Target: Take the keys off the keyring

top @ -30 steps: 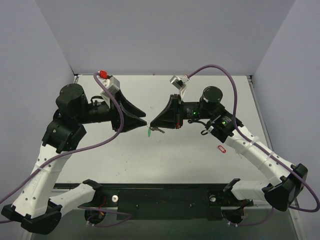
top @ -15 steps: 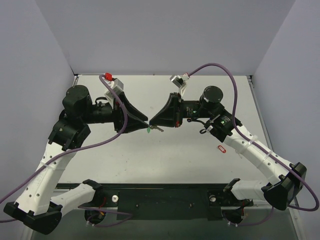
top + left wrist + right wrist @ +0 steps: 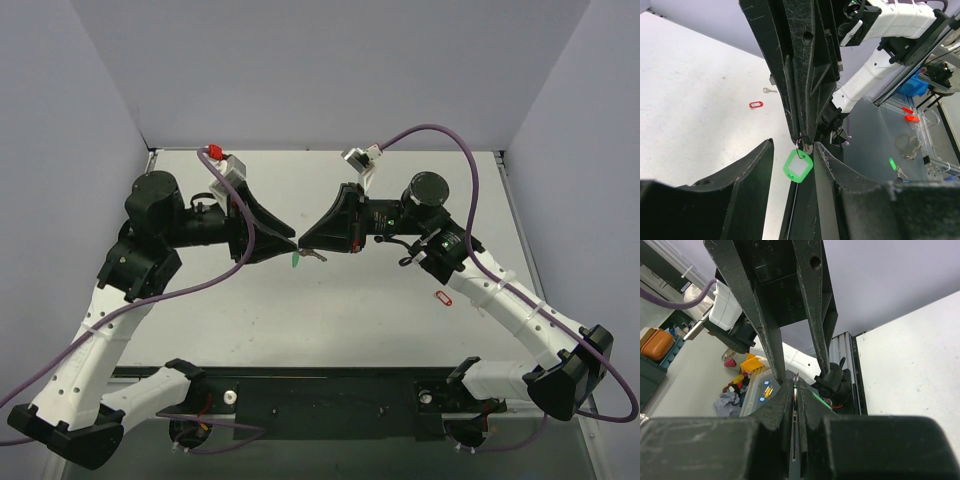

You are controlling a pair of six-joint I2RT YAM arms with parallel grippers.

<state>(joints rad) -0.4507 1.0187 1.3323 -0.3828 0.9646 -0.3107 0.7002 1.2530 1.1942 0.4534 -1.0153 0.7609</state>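
My right gripper (image 3: 303,243) is shut on the silver key (image 3: 795,405), which shows edge-on as a thin metal strip between its pads. The green keyring fob (image 3: 798,166) hangs from a small ring just under the right fingertips; in the top view the fob (image 3: 297,265) dangles below where the two grippers meet. My left gripper (image 3: 291,238) is open, tip to tip with the right one. In the left wrist view its gripper (image 3: 793,144) has one finger on each side of the hanging fob, without touching it.
A red oval fob (image 3: 443,297) lies on the white table right of centre, also seen in the left wrist view (image 3: 756,105). A loose silver key (image 3: 770,90) lies beyond it. Purple cables arc over both arms. Grey walls enclose the table.
My left arm has moved only slightly, still close to the right gripper's tip, and its open fingers now straddle the fob. The right gripper stayed almost still, shut.
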